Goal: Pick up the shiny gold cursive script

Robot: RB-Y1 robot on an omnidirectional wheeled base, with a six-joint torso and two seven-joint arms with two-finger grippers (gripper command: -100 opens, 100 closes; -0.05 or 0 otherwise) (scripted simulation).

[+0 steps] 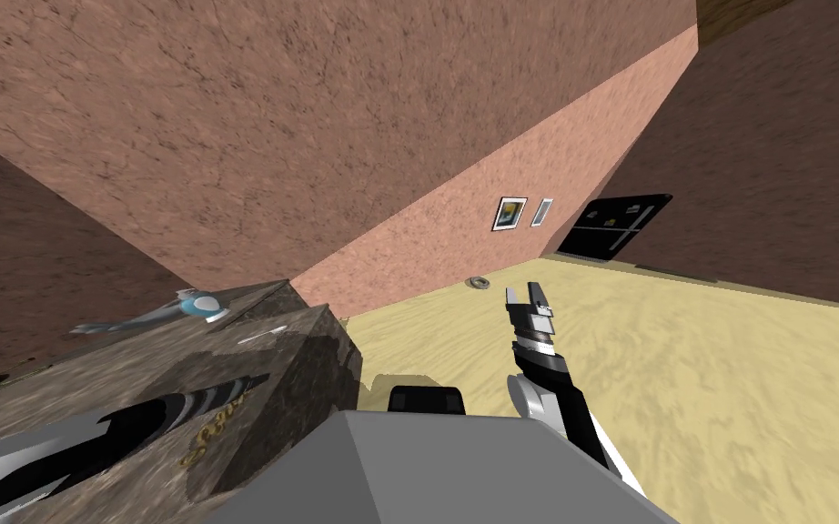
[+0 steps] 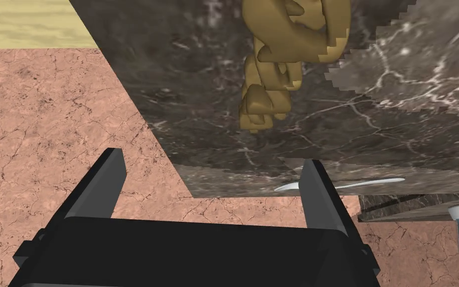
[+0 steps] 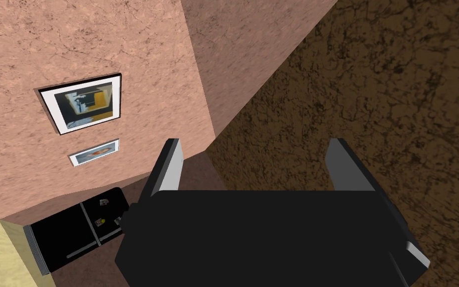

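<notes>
The gold cursive script (image 1: 207, 438) lies flat on a dark marbled counter (image 1: 90, 391), close to its front corner. My left arm reaches over the counter, and the left gripper (image 1: 249, 382) hovers just above the script. In the left wrist view the script (image 2: 273, 65) is a chunky gold shape ahead of the left gripper (image 2: 211, 174), which is open and holds nothing. Its fingertips (image 2: 315, 174) stay apart from the letters. My right gripper (image 1: 522, 298) is raised over the floor to the right, open and empty (image 3: 256, 159).
A thin white spoon (image 1: 263, 335) lies on the counter beyond the script, and a blue and white object (image 1: 199, 305) sits farther back. The counter edge (image 2: 233, 187) drops off toward a pink wall. Yellow wood floor (image 1: 682, 382) spreads to the right.
</notes>
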